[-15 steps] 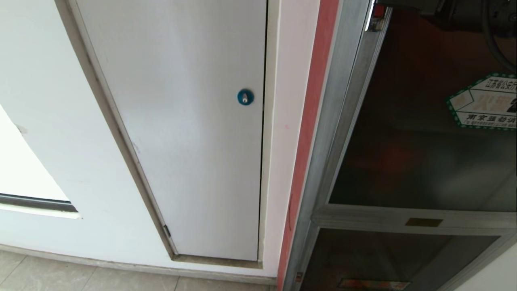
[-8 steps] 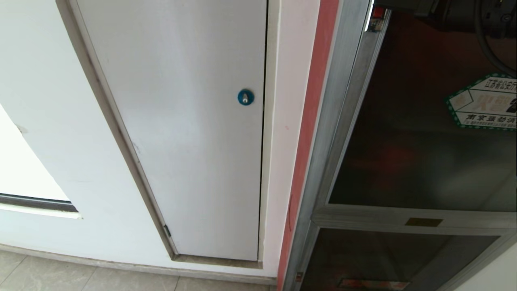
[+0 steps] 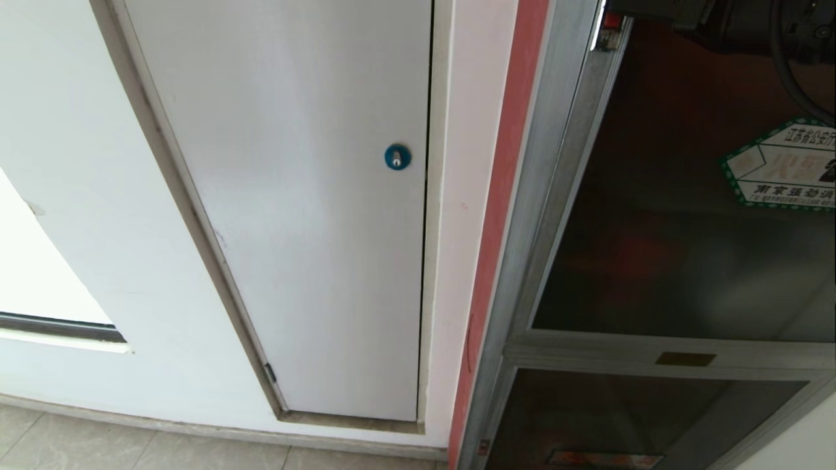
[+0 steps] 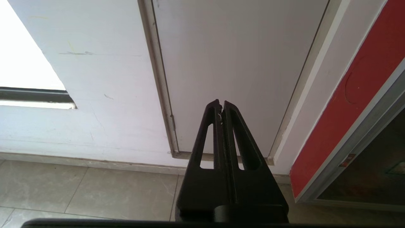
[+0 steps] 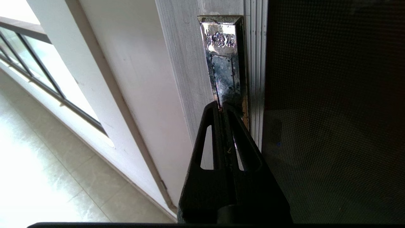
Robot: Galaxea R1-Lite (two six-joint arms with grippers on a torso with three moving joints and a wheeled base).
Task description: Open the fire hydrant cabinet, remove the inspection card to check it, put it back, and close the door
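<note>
Pressing closed fingertips (image 5: 221, 109) of right gripper (image 5: 222, 107) against shiny metal latch plate (image 5: 223, 63) on silver frame of the door (image 3: 679, 215), gripping nothing. Sitting flush in the fire hydrant cabinet (image 3: 535, 215), hexagonal sticker (image 3: 780, 163) facing out. Judging opening as just starting; inspection card not showing, everything else remaining. Hanging idle, left gripper (image 4: 221, 106), fingers together, near white panel (image 3: 294, 196) with blue lock (image 3: 397, 156).

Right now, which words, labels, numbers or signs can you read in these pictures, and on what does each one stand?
"江苏省公安厅": top line of the hexagonal sticker on the door, cut off at the picture's edge.
"南京强劲消": sticker's lower line, also cut off.
Large red characters in the sticker's middle: too faded to read.
Brass plate on the crossbar: too small to read.
Red strip label on the lower glass: blurred.
Embossed latch plate: flower pattern, characters unclear.
</note>
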